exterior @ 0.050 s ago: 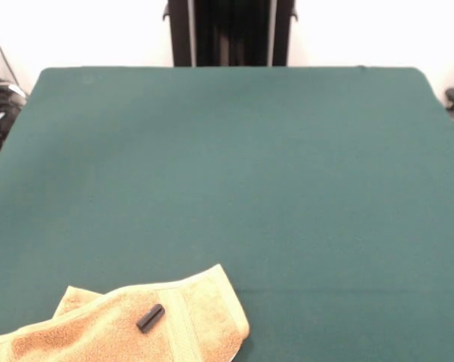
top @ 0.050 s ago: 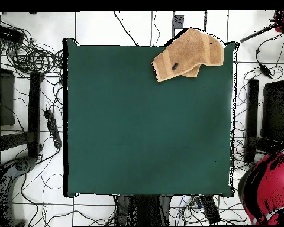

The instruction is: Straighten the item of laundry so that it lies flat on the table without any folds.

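The green tabletop fills most of the front view and the middle of the overhead view, and is bare except at 1 spot. In the front view that spot is the lower left of the frame; in the overhead view it is the upper right, at the tabletop's top edge.

There lies the golden-orange towel. It is bunched, not flat: the overhead view shows 1 part doubled over another, with a lower flap jutting out beneath, and its top edge reaches past the tabletop's edge. In the front view the ribbed band runs near the rounded end at the right, and the rest runs off the bottom left of the frame.

A small black cylinder rests on the towel, just left of the band.

The arm is drawn back — only a red and black bulk shows at the lower right of the overhead view. The jaws are in neither view, so their opening cannot be told, nor whether they hold anything.

By my reading the task is at its start: no fold is out yet. The next move calls for a reach across to the towel, a grip on 1 free corner — clear of the cylinder — and a pull toward the middle of the tabletop.
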